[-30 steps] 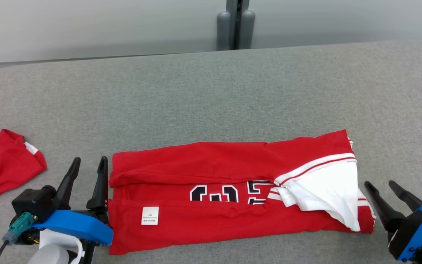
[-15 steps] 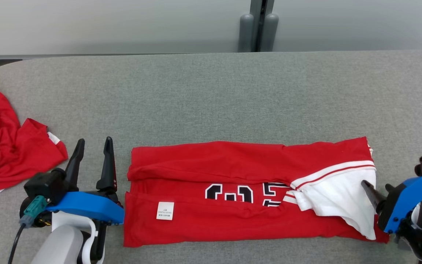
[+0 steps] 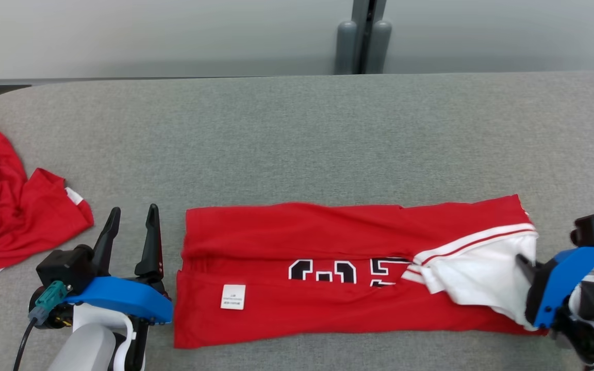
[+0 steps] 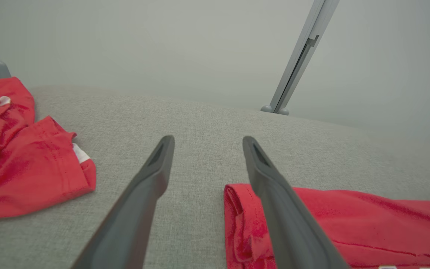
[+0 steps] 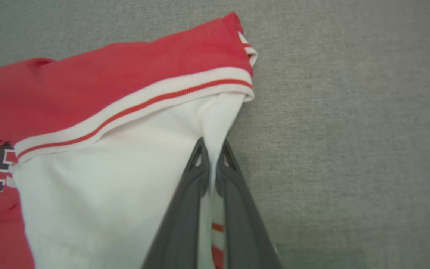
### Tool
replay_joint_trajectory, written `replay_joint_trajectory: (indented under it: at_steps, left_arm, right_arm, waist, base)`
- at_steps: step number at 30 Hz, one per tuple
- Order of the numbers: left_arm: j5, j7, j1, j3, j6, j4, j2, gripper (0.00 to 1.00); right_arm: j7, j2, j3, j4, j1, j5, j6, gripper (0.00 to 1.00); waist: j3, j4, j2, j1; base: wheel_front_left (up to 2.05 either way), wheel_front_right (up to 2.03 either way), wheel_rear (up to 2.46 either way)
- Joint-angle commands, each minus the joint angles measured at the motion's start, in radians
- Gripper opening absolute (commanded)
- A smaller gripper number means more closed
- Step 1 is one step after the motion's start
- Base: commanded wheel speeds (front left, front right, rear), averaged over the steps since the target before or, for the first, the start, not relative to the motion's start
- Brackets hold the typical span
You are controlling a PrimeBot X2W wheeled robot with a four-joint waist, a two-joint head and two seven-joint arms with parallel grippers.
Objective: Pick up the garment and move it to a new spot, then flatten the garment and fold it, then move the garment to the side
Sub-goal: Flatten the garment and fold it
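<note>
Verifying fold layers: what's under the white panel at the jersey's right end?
The white panel lies over the red garment, covering part of the black numerals. A striped edge peeks out beneath it by the right gripper, shut on the panel. Deeper layers are hidden.

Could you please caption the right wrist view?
Right gripper shut on the white flap of a folded red jersey on a grey fabric table.

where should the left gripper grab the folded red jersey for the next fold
Grip the jersey's short end beside the left gripper, coming in low from the robot's left. That end lies flat as a straight stacked edge facing the open jaws, while the right gripper pinches the opposite white end.
</note>
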Motion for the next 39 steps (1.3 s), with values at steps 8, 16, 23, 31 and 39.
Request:
replay_joint_trajectory:
  at_steps: [8,16,23,31,39]
  left_arm:
    - [0.011,-0.004,0.034,0.029,-0.011,-0.013,-0.004,1.00]
    - [0.022,-0.004,0.034,0.035,-0.017,-0.019,-0.006,1.00]
    - [0.027,-0.004,0.038,0.037,-0.021,-0.010,-0.006,1.00]
    - [0.036,-0.004,0.035,0.032,-0.022,-0.016,-0.005,1.00]
    - [0.042,-0.002,0.011,0.013,-0.033,-0.010,-0.013,1.00]
  right_arm:
    - [0.011,-0.097,-0.089,-0.123,0.043,-0.031,0.000,0.00]
    - [0.029,-0.178,-0.186,-0.216,0.062,-0.058,0.000,0.00]
    - [0.132,-0.108,-0.012,-0.358,0.069,0.000,0.000,0.00]
    - [0.148,-0.014,0.337,-0.409,0.008,0.063,0.000,0.00]
    - [0.086,0.061,0.533,-0.173,-0.126,0.090,0.000,0.00]
  waist:
    - [-0.015,-0.034,-0.0001,0.0000]
    - [-0.018,-0.042,-0.0001,0.0000]
    - [-0.032,-0.048,-0.0001,0.0000]
    - [-0.038,-0.045,-0.0001,0.0000]
    - [-0.028,-0.007,-0.0001,0.0000]
  base:
    - [0.00,0.00,0.00]
    - [0.00,0.00,0.00]
    - [0.00,0.00,0.00]
    - [0.00,0.00,0.00]
    - [0.00,0.00,0.00]
